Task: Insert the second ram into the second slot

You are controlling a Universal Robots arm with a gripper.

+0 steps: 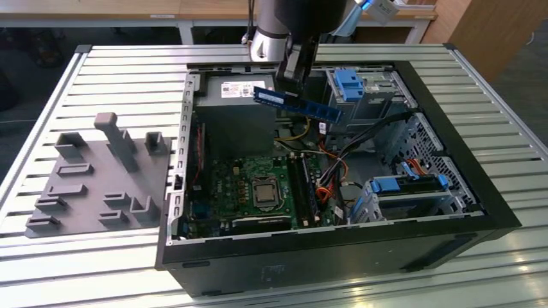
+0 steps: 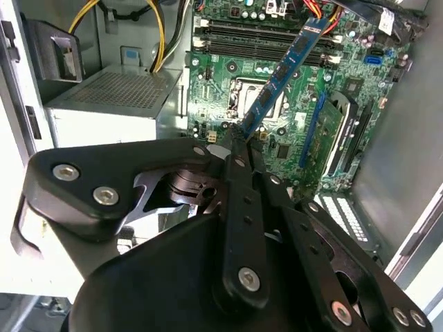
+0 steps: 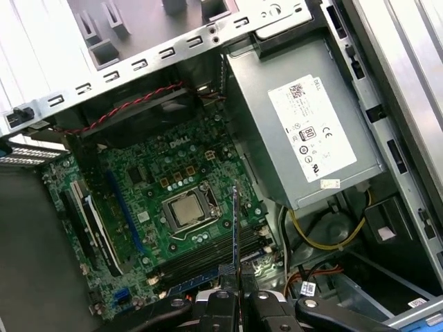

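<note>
Gripper [image 1: 289, 83] clamped near the middle of blue memory stick [image 1: 299, 104], stick held in mid-air over far part of open computer case [image 1: 342, 250], apart from motherboard slots [image 1: 305, 185] below.

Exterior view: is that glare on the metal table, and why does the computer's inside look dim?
Yes: in the exterior view the slatted table shows pale glare nearest the camera, while the case shades the motherboard. In the first wrist view the power supply is evenly lit.
</note>
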